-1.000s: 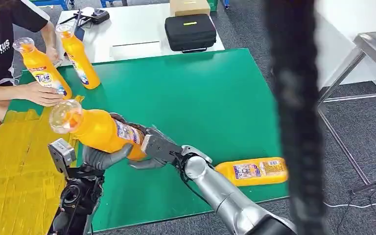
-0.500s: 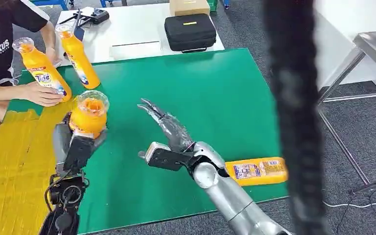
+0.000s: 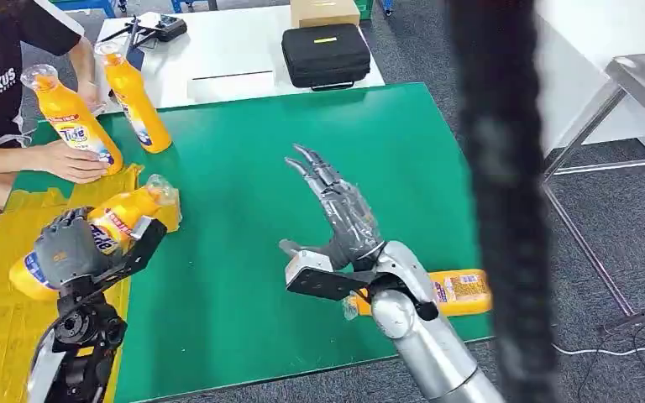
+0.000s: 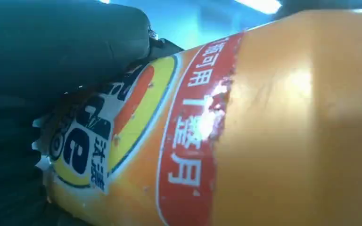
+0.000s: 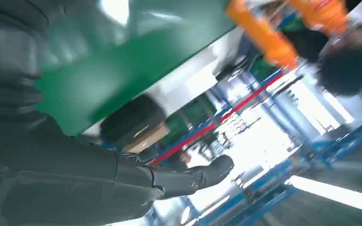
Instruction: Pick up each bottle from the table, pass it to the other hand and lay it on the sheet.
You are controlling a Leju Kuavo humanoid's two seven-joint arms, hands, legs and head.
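Your left hand (image 3: 69, 246) grips the bottle (image 3: 101, 237) over the yellow sheet (image 3: 17, 327) at eight o'clock, long axis running toward two o'clock, cap seemingly raised. Your right hand (image 3: 336, 210), fingers spread and empty, hangs over the green table (image 3: 243, 277), with another bottle (image 3: 458, 291) at four o'clock.

Your left hand grips, your right hand is free.

Your left hand (image 3: 69, 246) sits low on the left at the end of its dark forearm, fingers wrapped over the body of the orange bottle (image 3: 92, 239) it holds; in the left wrist view its dark fingers (image 4: 52, 52) press against the label. Your right arm rises from the lower right, silver forearm bent up, and your right hand (image 3: 340, 210) is lifted with fingers spread, holding nothing.
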